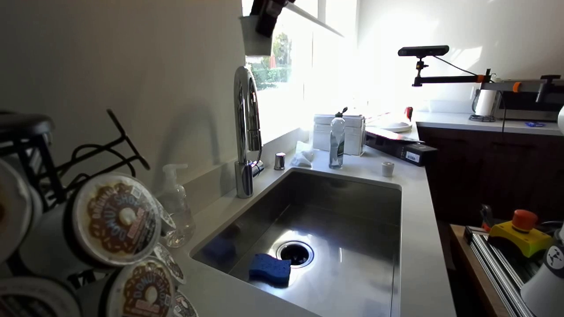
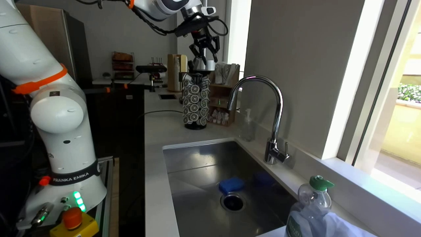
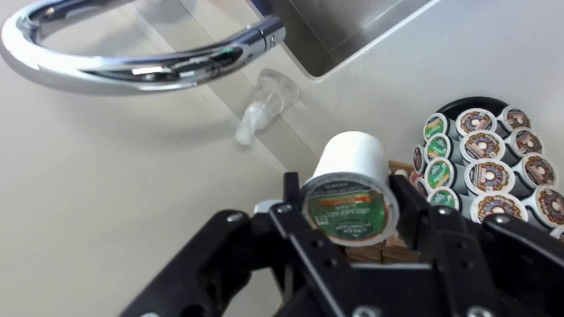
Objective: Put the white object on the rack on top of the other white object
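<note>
My gripper (image 3: 345, 187) is shut on the white object (image 3: 352, 154), a tapered white cup with a green printed lid. The lid faces the wrist camera and the narrow end points away. In an exterior view my gripper (image 1: 267, 26) holds the white object (image 1: 255, 42) in the air above faucet height, wide end up. In an exterior view my gripper (image 2: 210, 60) and the white object (image 2: 208, 65) overlap the rack's top. The black rack (image 2: 195, 126) is full of similar cups. Its wires (image 1: 128, 136) also show. The other white object (image 1: 387, 169) stands on the counter beyond the sink.
The chrome faucet (image 1: 241, 132) arches close by, also in the wrist view (image 3: 145, 72). A soap dispenser (image 3: 266, 105) stands beside it. The sink (image 1: 352, 246) holds a blue sponge (image 1: 269, 268). A dish-soap bottle (image 1: 337, 141) and a black box (image 1: 398, 149) flank the other white object.
</note>
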Robot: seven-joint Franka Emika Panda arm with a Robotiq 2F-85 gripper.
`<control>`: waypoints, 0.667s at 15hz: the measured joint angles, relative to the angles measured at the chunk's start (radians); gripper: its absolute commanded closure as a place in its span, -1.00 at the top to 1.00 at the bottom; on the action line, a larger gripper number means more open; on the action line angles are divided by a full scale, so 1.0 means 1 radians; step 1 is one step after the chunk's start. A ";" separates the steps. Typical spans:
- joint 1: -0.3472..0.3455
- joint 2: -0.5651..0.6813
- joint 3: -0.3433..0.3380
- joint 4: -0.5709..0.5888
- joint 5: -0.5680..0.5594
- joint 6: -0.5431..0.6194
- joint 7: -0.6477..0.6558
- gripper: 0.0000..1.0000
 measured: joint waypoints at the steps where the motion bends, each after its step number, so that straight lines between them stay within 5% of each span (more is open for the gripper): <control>1: -0.005 -0.015 -0.004 -0.020 -0.003 0.000 0.011 0.05; 8: -0.007 -0.025 -0.002 -0.037 -0.004 0.001 0.030 0.05; 9: -0.007 -0.025 -0.002 -0.037 -0.004 0.001 0.031 -0.45; 10: -0.007 -0.025 -0.002 -0.037 -0.004 0.001 0.031 -0.45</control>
